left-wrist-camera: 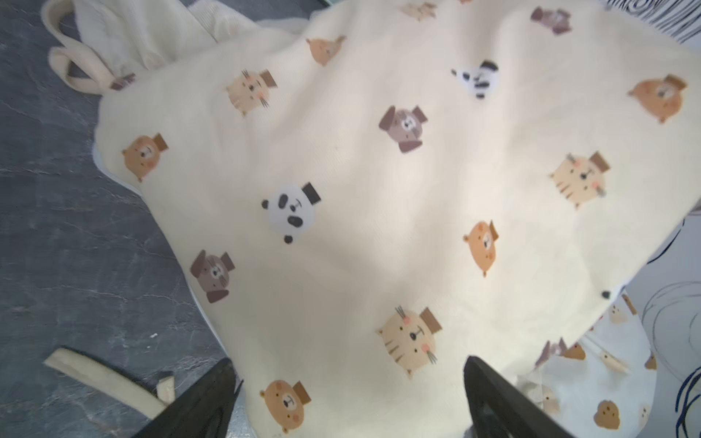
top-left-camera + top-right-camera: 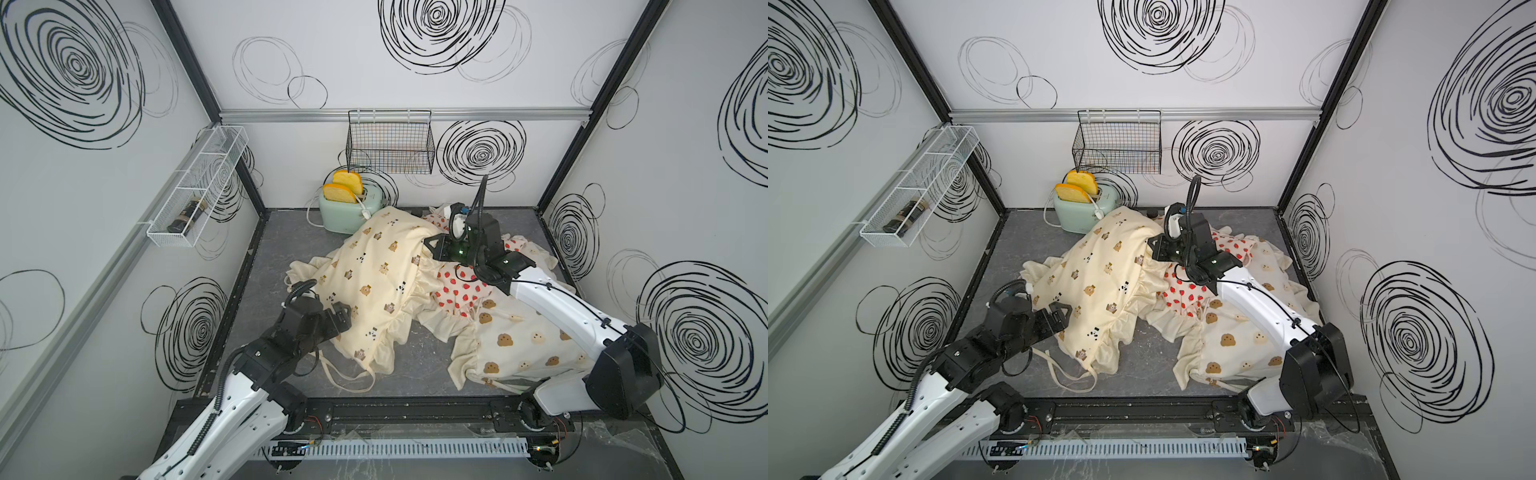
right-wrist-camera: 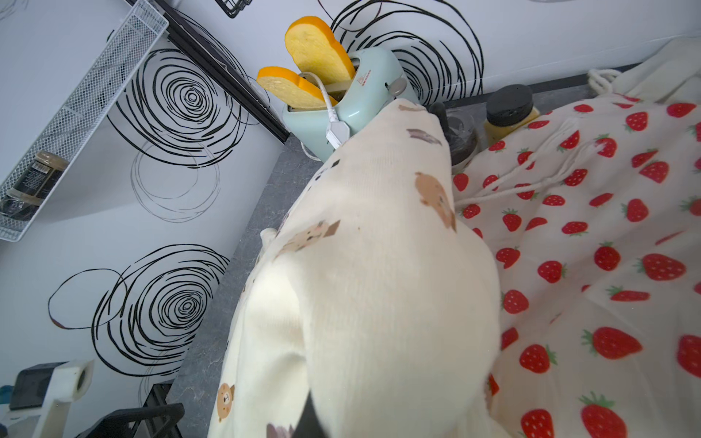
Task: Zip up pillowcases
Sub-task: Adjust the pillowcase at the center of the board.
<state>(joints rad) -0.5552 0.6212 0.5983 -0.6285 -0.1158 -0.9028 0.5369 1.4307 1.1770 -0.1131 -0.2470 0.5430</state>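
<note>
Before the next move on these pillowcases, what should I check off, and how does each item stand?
1. Right gripper shut on the animal-print pillowcase: ok, pinching a raised fold.
2. Left gripper free: ok, jaws wide, nothing held.
3. Zipper located: not ok, none shows in any view.
4. Raised cloth clear of the mint toaster: cannot tell.
5. Strawberry pillowcase free of the raised one: not ok, it lies partly under it.
</note>
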